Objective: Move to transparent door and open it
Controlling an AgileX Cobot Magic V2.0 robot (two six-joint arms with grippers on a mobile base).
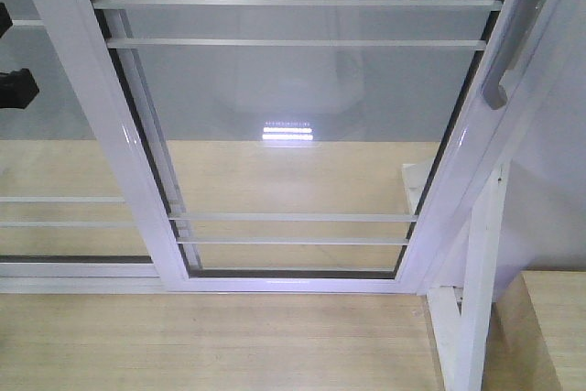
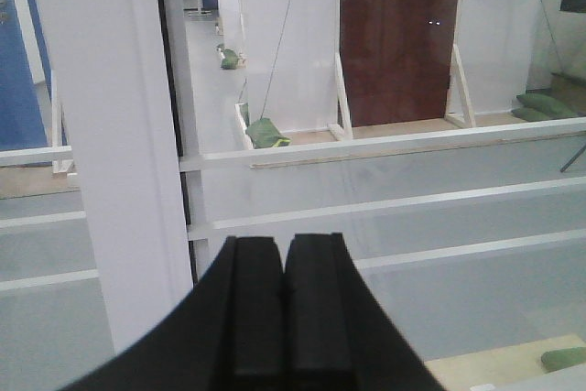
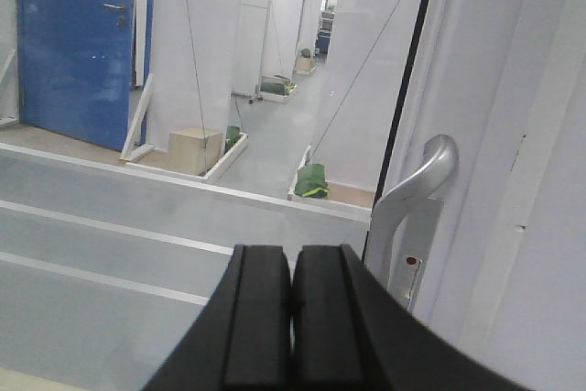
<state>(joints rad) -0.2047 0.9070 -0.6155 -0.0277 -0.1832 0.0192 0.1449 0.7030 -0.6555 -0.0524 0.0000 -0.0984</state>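
The transparent door fills the front view, a clear glass panel in a white frame with thin white horizontal bars. Its curved grey-white handle sits on the right stile, near the top right. In the right wrist view that handle stands just right of and beyond my right gripper, which is shut with nothing held and not touching it. My left gripper is also shut and empty. It faces the glass and bars, with a wide white stile to its left.
A similar white-framed glass panel without a handle overlaps on the left. A white support brace and a wooden box stand at the lower right on the wooden floor. Behind the glass are a blue door, a brown door and green sandbags.
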